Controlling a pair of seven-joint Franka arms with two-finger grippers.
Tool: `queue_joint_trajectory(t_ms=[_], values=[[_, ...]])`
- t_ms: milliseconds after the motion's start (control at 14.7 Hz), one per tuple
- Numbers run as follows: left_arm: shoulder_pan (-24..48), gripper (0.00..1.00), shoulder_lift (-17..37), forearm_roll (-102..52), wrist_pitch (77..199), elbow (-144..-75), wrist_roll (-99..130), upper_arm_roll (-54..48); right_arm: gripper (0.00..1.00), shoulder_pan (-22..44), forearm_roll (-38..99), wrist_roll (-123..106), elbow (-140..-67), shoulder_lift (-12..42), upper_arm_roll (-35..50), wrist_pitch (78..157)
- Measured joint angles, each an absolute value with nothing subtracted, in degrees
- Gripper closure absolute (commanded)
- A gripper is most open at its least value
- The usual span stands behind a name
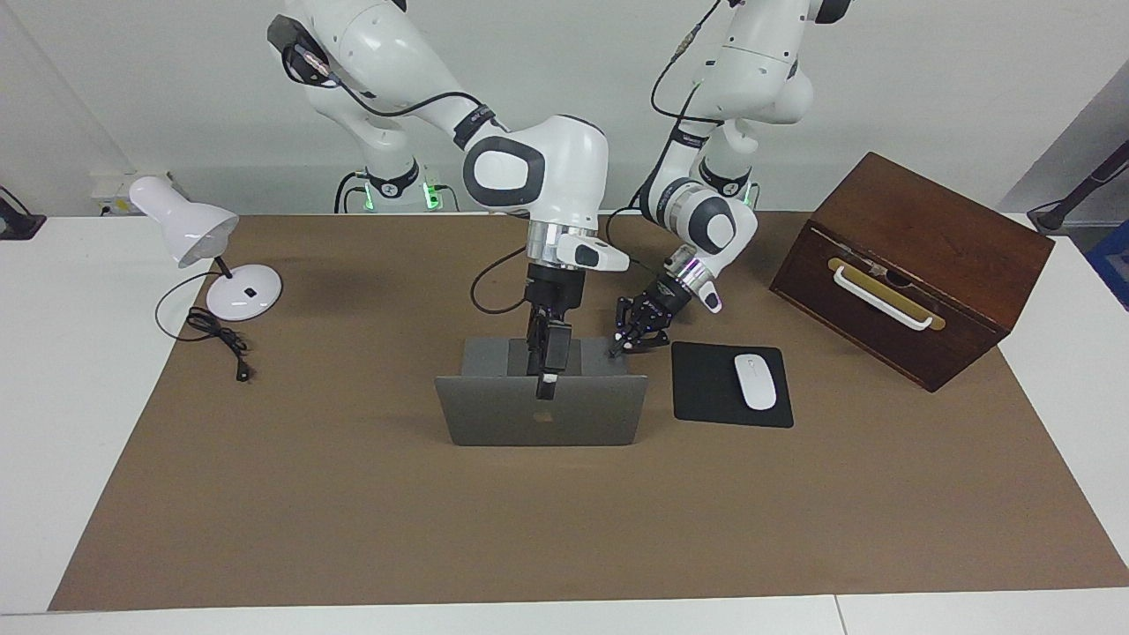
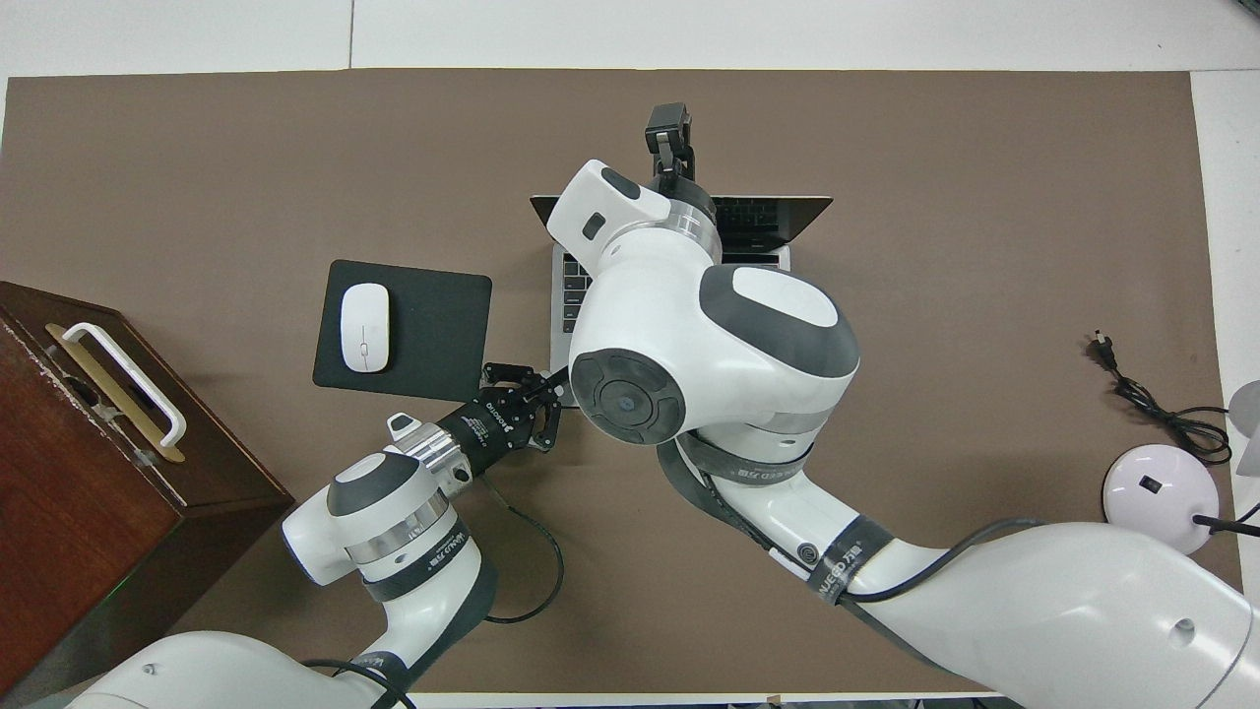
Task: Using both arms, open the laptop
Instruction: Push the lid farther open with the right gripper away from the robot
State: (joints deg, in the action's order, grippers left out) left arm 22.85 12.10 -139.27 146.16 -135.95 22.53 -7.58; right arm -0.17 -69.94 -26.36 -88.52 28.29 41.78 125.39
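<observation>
Silver laptop (image 1: 540, 420) stands open mid-desk; right tool (image 1: 547, 381) pinches its lid's top edge, left tool (image 1: 628, 342), fingertips together, presses the base corner.

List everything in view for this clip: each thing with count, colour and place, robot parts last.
laptop: one, silver-grey, open, mid-mat
mouse pad: one, black, beside the laptop toward the left arm's end
mouse: one, white, on the mouse pad
box: one, dark brown wood with a white handle, at the left arm's end
lamp: one, white, at the right arm's end, its black cord lying unplugged on the mat
mat: one, brown, covering the table
right end effector: black, shut on the lid's top edge
left end effector: black, shut, at the laptop base's corner nearest the mouse pad
</observation>
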Motion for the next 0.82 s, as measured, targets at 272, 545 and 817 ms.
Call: queue_joint_trajectory(t_ms=[272,545,817], values=[[22.8,1.0,12.1,-139.3,146.2,-136.0,22.5,-7.6,0.11,-0.6,-68.3,-25.2,-88.2,28.3,41.8,125.1],[22.8,1.0,12.1,-139.3,146.2,-136.0,22.2,-7.6,0.11,-1.0,-62.1,-25.2,-86.8,27.9,41.8,122.5],[22.9,1.0,12.1,-139.3,146.3,-135.9,21.0,-7.6,0.11,-1.2,-57.7,-25.2,-85.9,25.1,43.5,117.8]])
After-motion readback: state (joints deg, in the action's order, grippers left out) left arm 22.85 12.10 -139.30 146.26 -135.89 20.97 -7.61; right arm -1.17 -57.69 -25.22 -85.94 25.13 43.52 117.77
